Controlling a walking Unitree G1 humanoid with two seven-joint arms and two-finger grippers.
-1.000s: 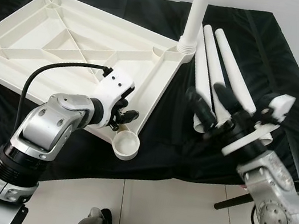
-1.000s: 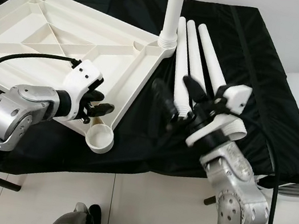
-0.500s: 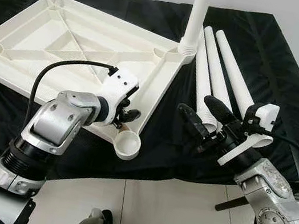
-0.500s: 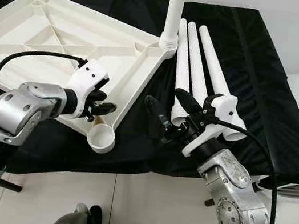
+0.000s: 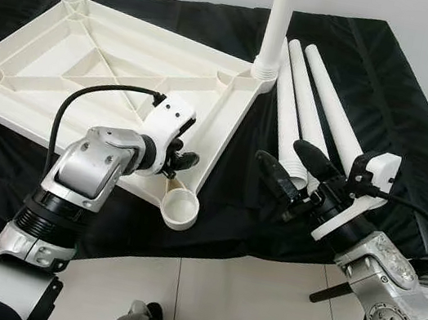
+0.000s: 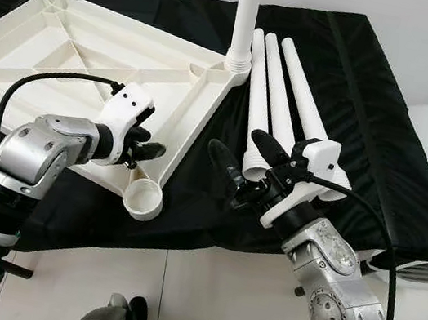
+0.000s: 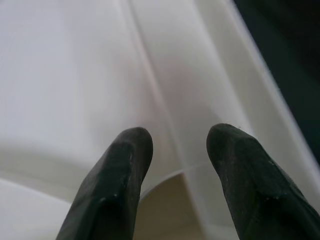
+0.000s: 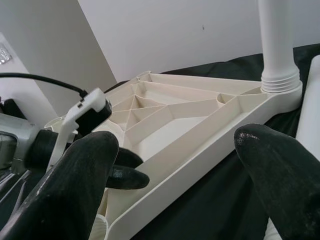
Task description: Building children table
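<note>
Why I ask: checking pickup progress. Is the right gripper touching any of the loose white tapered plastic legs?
Cannot tell. In the right eye view the right gripper, jaws open, overlaps the loose white tapered plastic legs' ends, with no plain contact or gap.

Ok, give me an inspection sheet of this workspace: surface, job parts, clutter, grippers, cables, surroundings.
Surface: black cloth covering the table.
Job's things: white tabletop lying underside up; one leg standing upright in its far corner socket; three loose legs lying side by side to its right; near corner socket empty.
Clutter: nothing seen.
Grippers: left gripper at the tabletop's near edge, fingers apart; right gripper open, at the loose legs' near ends.
Cables: black cable looping over the left arm; another by the right arm.
Surroundings: white wall, tiled floor.
</note>
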